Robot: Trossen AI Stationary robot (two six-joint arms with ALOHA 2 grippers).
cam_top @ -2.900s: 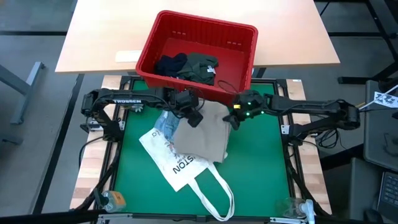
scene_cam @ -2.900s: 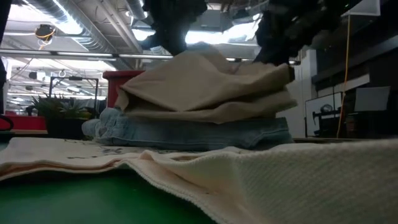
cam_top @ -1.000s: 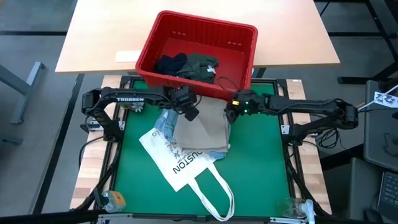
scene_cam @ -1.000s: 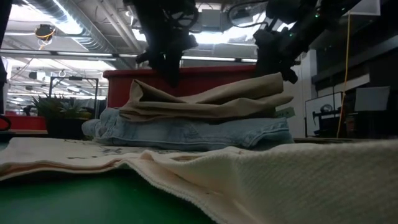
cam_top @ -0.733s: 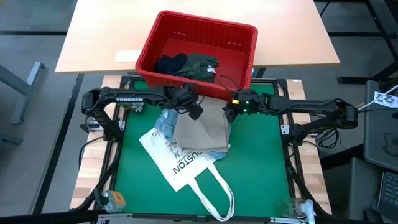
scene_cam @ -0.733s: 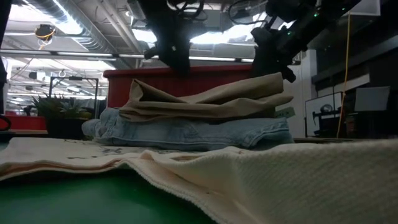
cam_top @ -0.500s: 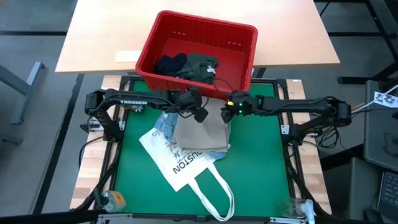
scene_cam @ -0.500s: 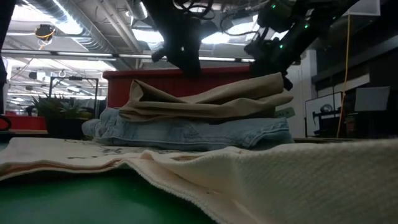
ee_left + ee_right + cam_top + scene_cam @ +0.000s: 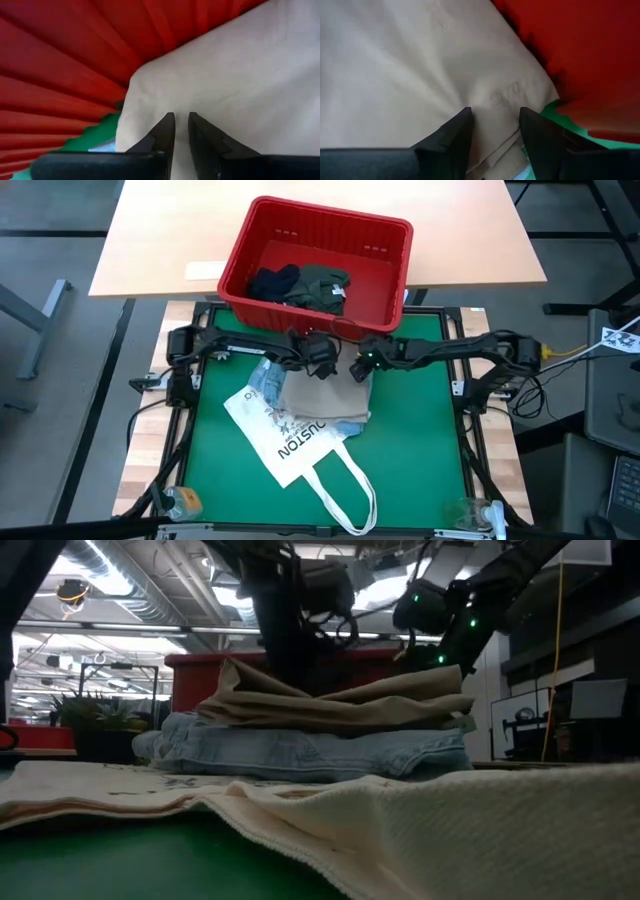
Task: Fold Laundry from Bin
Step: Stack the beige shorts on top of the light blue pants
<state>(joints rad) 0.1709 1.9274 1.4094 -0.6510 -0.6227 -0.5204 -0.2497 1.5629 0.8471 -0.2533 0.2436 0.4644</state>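
Both grippers have come down onto the beige cloth's (image 9: 322,393) far edge beside the bin (image 9: 392,298). High view: left gripper (image 9: 322,366), right gripper (image 9: 360,369). Low view: cloth atop jeans (image 9: 300,755). Left wrist: fingers nearly closed, pinching cloth. Right wrist: fingers spread, pressing cloth. Another fold looks imminent.

Even bright light from above in the overhead picture, soft short shadows, ceiling lights (image 9: 330,600) glaring at the top of the table-level picture, arms backlit dark, foreground bag (image 9: 450,830) blurred, wrist pictures soft, close, evenly lit
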